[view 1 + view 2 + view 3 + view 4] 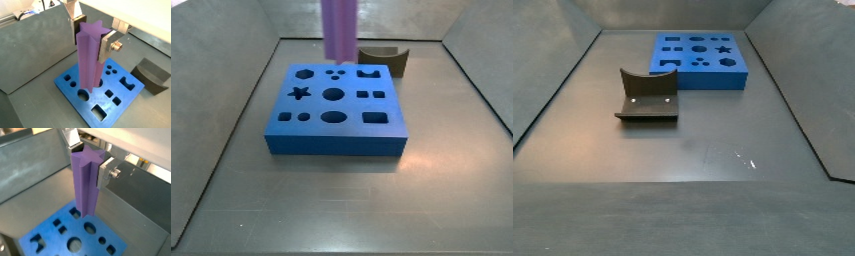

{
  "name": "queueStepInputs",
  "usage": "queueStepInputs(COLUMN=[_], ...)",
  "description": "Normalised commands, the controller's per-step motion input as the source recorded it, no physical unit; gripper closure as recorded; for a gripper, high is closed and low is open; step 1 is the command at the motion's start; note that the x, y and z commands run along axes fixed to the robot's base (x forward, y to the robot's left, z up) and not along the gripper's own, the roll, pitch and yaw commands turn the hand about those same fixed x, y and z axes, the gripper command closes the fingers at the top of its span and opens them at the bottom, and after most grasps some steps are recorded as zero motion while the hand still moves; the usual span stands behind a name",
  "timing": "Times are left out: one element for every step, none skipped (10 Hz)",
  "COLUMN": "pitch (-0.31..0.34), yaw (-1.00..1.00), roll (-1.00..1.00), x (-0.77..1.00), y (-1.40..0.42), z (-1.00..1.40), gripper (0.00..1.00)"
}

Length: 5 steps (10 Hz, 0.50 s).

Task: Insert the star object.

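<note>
Gripper [91, 36] clamped on top of star object [89, 60], held upright above blue block [337, 108], lower end near back edge. Star hole [299, 93] lies aside (olive curved piece [384, 60] behind block). Shift over star hole, match points to hole, lower straight, slow.

Wrist views downward along pincer [91, 36]; side views opposed

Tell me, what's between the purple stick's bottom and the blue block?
Nothing: a side view shows the star object, held by the gripper, hanging just above the blue block, with only air between.
</note>
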Motion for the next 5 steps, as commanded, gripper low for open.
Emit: queueStepInputs(pitch=[-0.133, -0.133, -0.084, -0.060, -0.096], yaw=[0.64, 0.33, 0.14, 0.00, 0.00], roll=[0.17, 0.20, 0.00, -0.06, -0.09], x=[-0.24, -0.40, -0.51, -0.58, -0.62], y=[0.33, 0.56, 0.87, 0.95, 0.86], z=[-0.85, -0.86, -0.75, -0.69, -0.63], gripper=[1.00, 1.00, 1.00, 1.00, 1.00])
